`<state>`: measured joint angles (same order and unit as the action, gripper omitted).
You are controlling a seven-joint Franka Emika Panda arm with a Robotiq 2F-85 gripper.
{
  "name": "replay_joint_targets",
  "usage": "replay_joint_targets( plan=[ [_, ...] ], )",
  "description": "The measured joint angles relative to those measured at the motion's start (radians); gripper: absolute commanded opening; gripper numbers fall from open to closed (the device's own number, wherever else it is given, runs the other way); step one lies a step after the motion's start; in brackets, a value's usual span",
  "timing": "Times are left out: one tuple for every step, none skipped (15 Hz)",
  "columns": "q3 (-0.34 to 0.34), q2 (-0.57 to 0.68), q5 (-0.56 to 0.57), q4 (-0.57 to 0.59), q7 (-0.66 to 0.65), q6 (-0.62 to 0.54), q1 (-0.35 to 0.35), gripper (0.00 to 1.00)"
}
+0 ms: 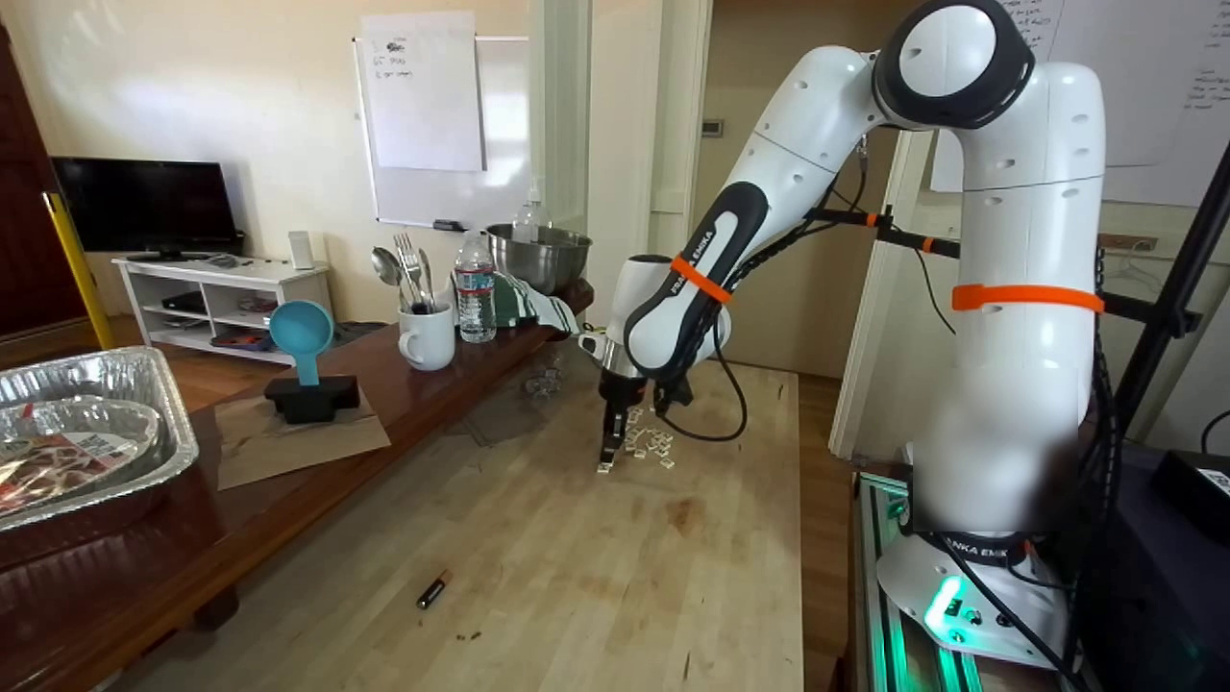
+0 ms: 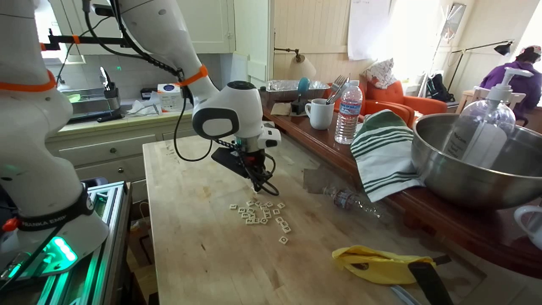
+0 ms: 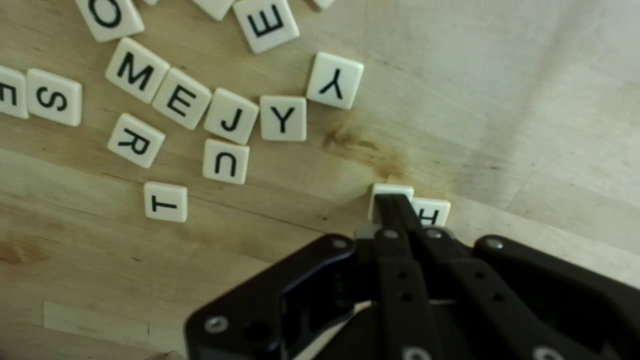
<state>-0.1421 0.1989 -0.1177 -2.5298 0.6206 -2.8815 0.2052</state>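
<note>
Low over the desk [image 1: 615, 567], the hand [image 3: 393, 199] was clenched tight, partly hiding one white tile [image 3: 393, 189], and there, right beside it, sat the H tile [image 3: 434, 210]!

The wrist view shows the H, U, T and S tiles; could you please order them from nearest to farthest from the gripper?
1. H tile: just right of the tips of the gripper in the picture.
2. U tile: to the left.
3. T tile: farther left, lower than U.
4. S tile: far left, highest of the four.
</note>
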Motion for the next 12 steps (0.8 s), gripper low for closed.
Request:
replay_joint_targets(
  plan=[
    [0.000, -0.003, -0.010, -0.004, 0.005, 0.000, 0.001, 0.00],
    [0.000, -0.007, -0.022, -0.008, 0.011, 0.000, 0.003, 0.00],
    [-0.001, -0.012, -0.037, -0.013, 0.019, 0.000, 0.005, 0.00],
    [-0.002, -0.017, -0.058, -0.015, 0.032, 0.000, 0.009, 0.00],
    [-0.006, -0.023, -0.085, -0.016, 0.049, 0.000, 0.015, 0.00],
    [-0.011, -0.028, -0.115, -0.016, 0.069, 0.000, 0.020, 0.00],
    [-0.013, -0.033, -0.143, -0.016, 0.089, 0.000, 0.025, 0.00],
    [-0.014, -0.039, -0.166, -0.016, 0.107, 0.000, 0.027, 0.00],
    [-0.014, -0.044, -0.180, -0.016, 0.119, 0.000, 0.030, 0.00],
    [-0.014, -0.049, -0.187, -0.016, 0.125, -0.001, 0.034, 0.00],
    [-0.011, -0.053, -0.187, -0.016, 0.126, -0.002, 0.037, 0.00],
    [-0.005, -0.055, -0.187, -0.016, 0.125, -0.005, 0.039, 0.00]
  ],
)
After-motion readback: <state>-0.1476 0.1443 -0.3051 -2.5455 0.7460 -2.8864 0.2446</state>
